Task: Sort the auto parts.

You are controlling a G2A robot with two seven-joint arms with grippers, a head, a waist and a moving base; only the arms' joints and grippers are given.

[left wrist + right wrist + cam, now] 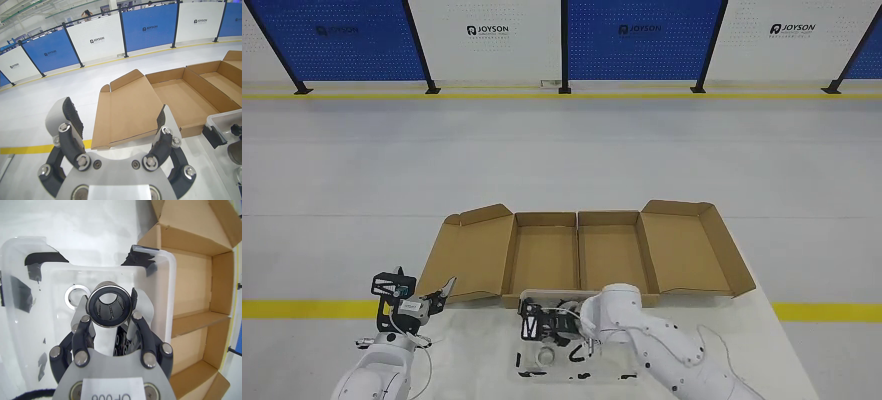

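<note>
**Bearing in my right end effector, over the bin**

The tabletop [472,340] under my arms is plain white. Near the middle of its far edge stands a clear plastic bin [542,294] with black pieces at its corners. A flat silver ring [70,298] lies on the bin's floor, and a black knob [236,129] rests inside by one wall. Just beyond the bin, along the far edge, lies an open cardboard box [612,255]. It has two shallow compartments side by side and its flaps are folded out to either side. Past the box is a pale grey floor [562,150] crossed by a yellow line [302,308]. At the back of the room runs a fence of blue and white panels [642,40] on black posts.

My right end effector [110,300] hangs over the bin, and its fingers [135,295] are closed on the sides of a linear bearing [111,323]. The bearing is a short metal sleeve with a ridged, dull grey outer wall. A black ring with a thin bright rim caps the end I can see. Rows of small steel balls run lengthwise down the inside of the bore.

The bearing's long axis lies along the line of my reach, between the two fingers. One open end faces back at my wrist and the other points down into the bin, toward its floor.

My left end effector [115,111] is above the tabletop's left side, near the box's left flap. Its dark pads [72,115] are spread wide.
</note>
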